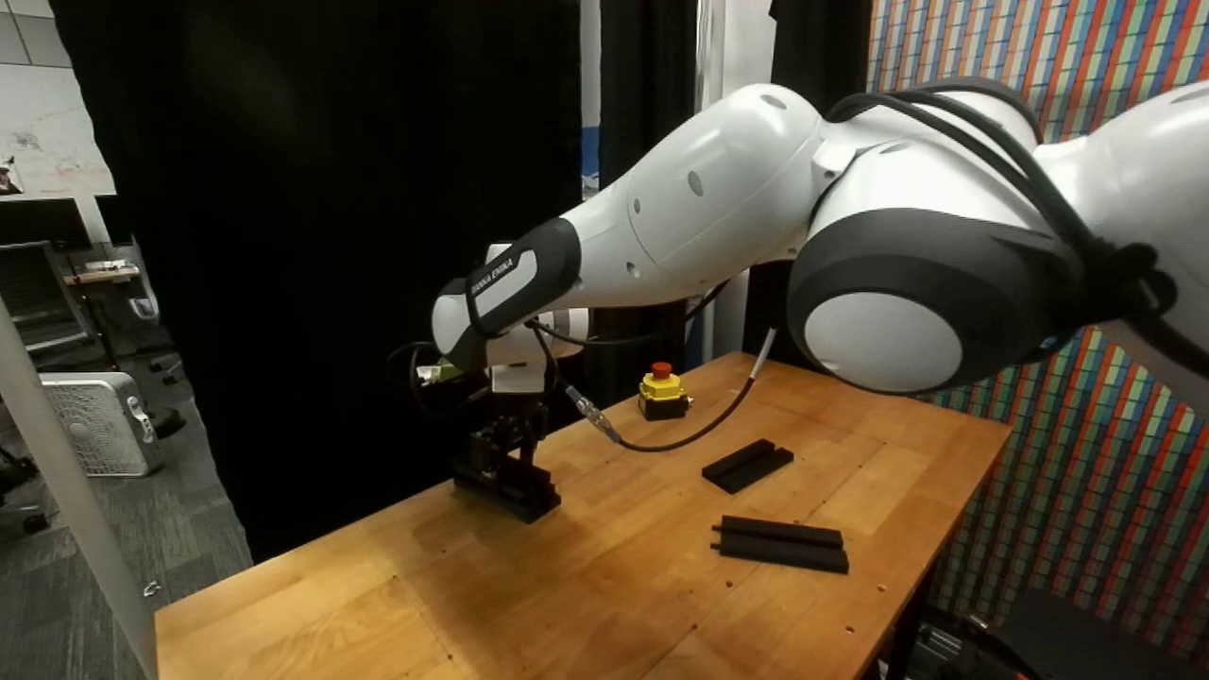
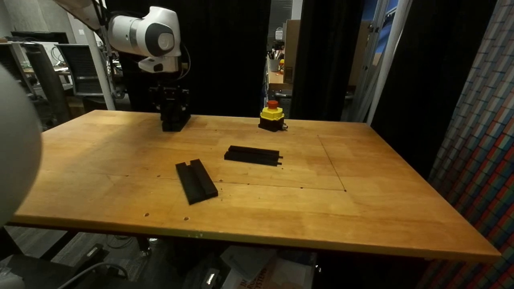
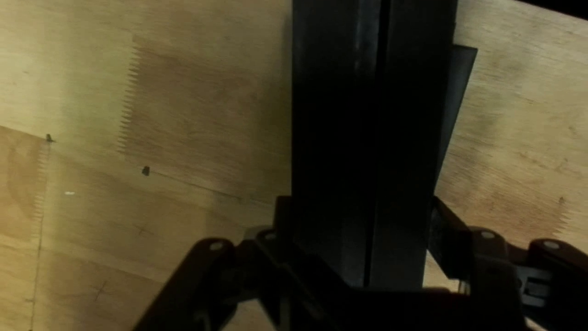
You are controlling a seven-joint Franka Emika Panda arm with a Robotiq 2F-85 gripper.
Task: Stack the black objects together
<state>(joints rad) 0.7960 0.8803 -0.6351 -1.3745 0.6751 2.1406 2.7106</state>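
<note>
My gripper (image 3: 360,209) has its fingers against both long sides of a grooved black bar (image 3: 337,119) in the wrist view. A second black bar (image 3: 460,82) shows beneath it, turned at a slight angle, mostly hidden. Whether the held bar touches it or hovers just above is unclear. In both exterior views this dark group (image 1: 529,496) (image 2: 172,123) is at the table's far edge under the gripper. Another black bar (image 1: 748,465) (image 2: 252,155) lies flat nearer the emergency stop. One more black bar (image 1: 780,546) (image 2: 196,182) lies flat nearer the opposite edge.
A yellow emergency stop with a red button (image 1: 662,389) (image 2: 272,115) stands on the table's far edge, with a cable near it in an exterior view. The wooden table (image 1: 567,604) (image 2: 321,216) ends close behind the gripper. A black curtain (image 1: 378,236) hangs behind.
</note>
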